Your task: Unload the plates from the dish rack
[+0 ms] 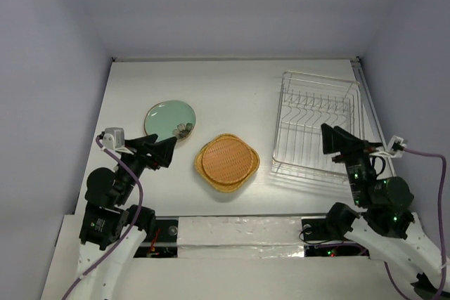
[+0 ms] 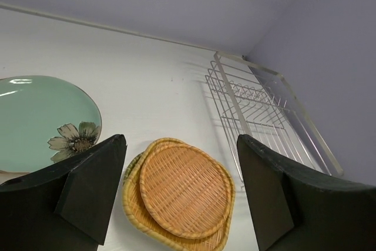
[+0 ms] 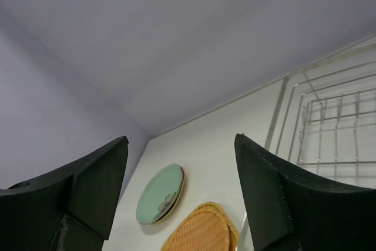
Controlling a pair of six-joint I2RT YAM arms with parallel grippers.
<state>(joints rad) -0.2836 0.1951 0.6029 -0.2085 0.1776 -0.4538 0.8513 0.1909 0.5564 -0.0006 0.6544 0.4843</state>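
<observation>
white table [image 1: 232,96], matte top, boxed in on three sides by plain walls. back wall [image 1: 232,5], left wall [image 1: 42,68] and right wall [image 1: 415,40] all pale lavender-grey, unmarked, meeting at soft corners. thin seam line where the back wall meets the tabletop. pale rail [image 1: 368,93] runs along the table's right edge. crinkled silver foil strip [image 1: 239,238] lies across the near edge and catches some glare. light even and diffuse, shadows faint on the white surface. side walls read darker than the tabletop.

even bright light, soft shadows, sharp
</observation>
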